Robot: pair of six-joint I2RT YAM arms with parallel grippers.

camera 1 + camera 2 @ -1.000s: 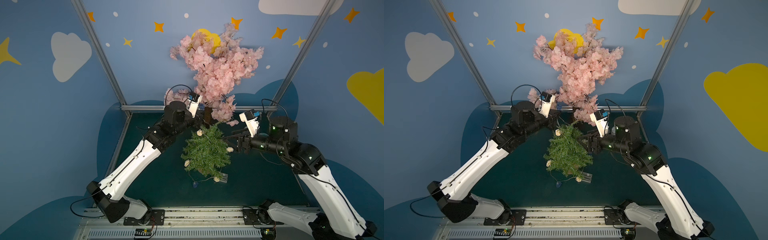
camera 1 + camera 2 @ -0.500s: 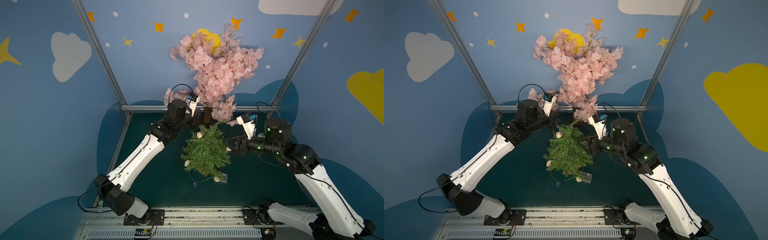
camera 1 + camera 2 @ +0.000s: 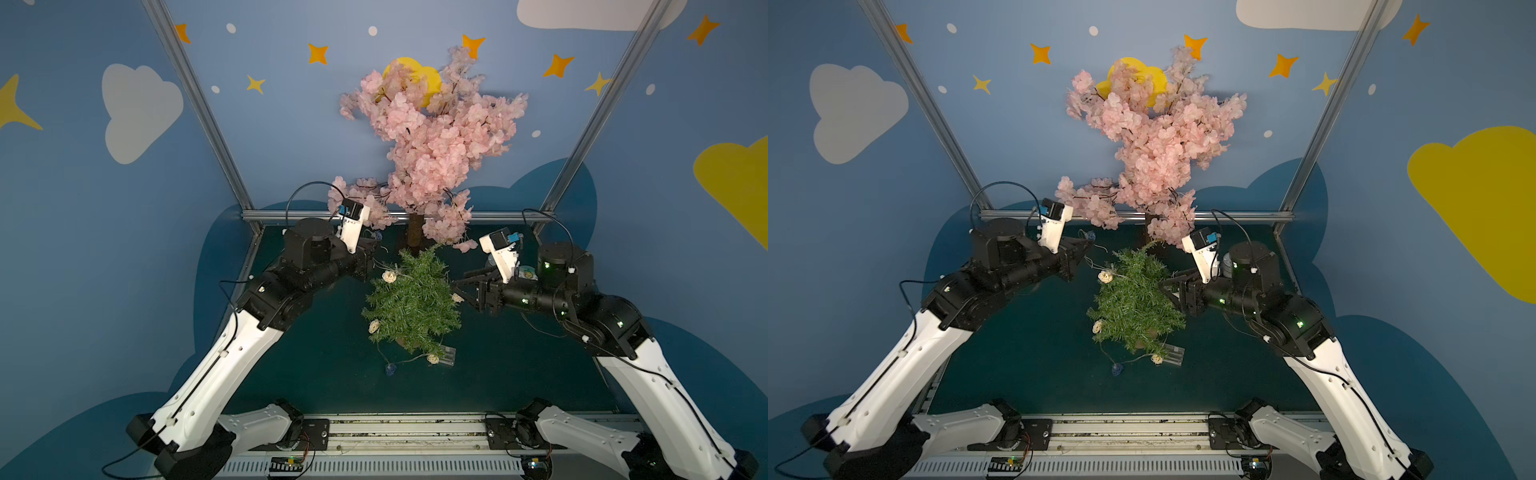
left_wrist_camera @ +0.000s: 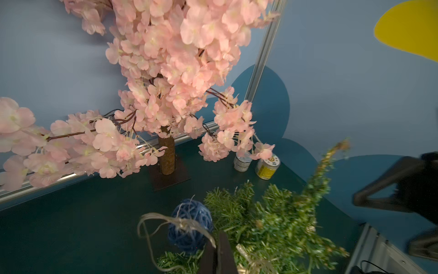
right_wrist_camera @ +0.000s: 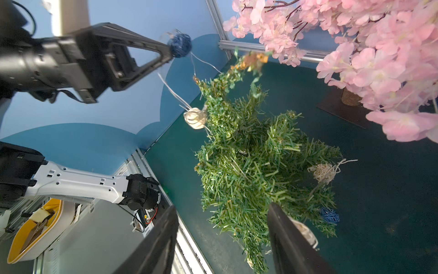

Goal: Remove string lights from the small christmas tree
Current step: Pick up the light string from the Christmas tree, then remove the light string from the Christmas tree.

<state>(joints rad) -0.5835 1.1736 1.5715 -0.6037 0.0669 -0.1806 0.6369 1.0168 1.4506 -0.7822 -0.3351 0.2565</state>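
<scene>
Over the last second the left gripper (image 3: 1084, 246) had drawn back from the tip of the small christmas tree (image 3: 413, 307) toward its own side, clamped shut on the wire of the string lights (image 3: 389, 275) right beside a blue ball (image 5: 179, 45). A loose run of wire now hung in the air between that ball and a cream ball (image 5: 195, 118) caught in the upper needles. The tree's tip leaned away from the pull. Meanwhile the right gripper (image 5: 222, 210) had stayed almost still at the opposite flank with its jaws apart, one either side of the lower branches and holding nothing. This probably meant the top loop was coming free while the tree was about to be steadied. Most of the strand remained on the tree: cream balls sat on both flanks, and the wire trailed down to a second blue ball (image 3: 390, 369) and the clear box (image 3: 446, 355), both lying on the table (image 3: 316, 374) at the tree's foot. The low boughs of the pink blossom tree (image 3: 432, 141) hung just over the left gripper, and two small jars (image 4: 254, 163) stood behind the tree near the right arm. Snagged balls and a light, tippable tree looked like the main hindrances.
</scene>
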